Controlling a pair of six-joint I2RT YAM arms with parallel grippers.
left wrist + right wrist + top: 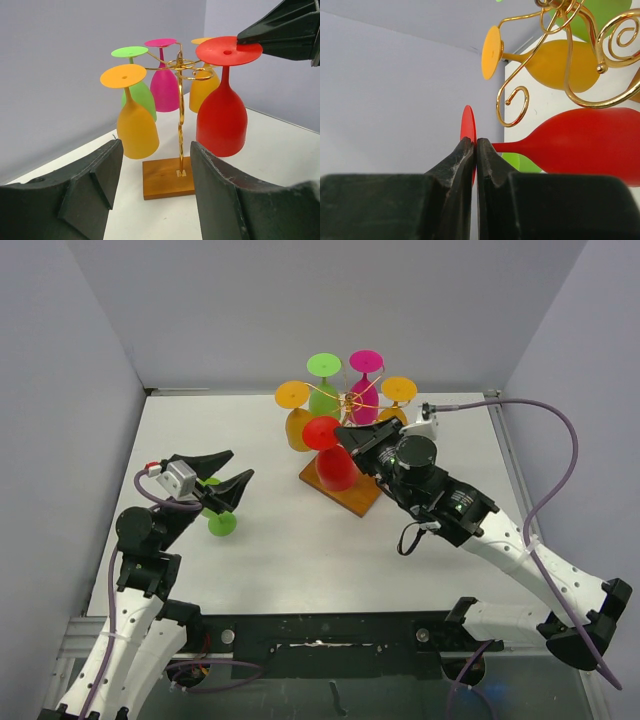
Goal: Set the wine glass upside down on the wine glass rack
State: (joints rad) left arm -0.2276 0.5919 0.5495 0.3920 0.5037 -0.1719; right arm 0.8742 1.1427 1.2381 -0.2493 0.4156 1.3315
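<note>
Red opaque wine glass [335, 466] hung upside down just beside the gold wire wine glass rack [352, 398], its foot disc clamped by the right gripper [343, 434]. Left gripper [240, 465] sat released over the white desk [280, 570].

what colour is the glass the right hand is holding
Red; the wine glass shows best in the left wrist view.
</note>
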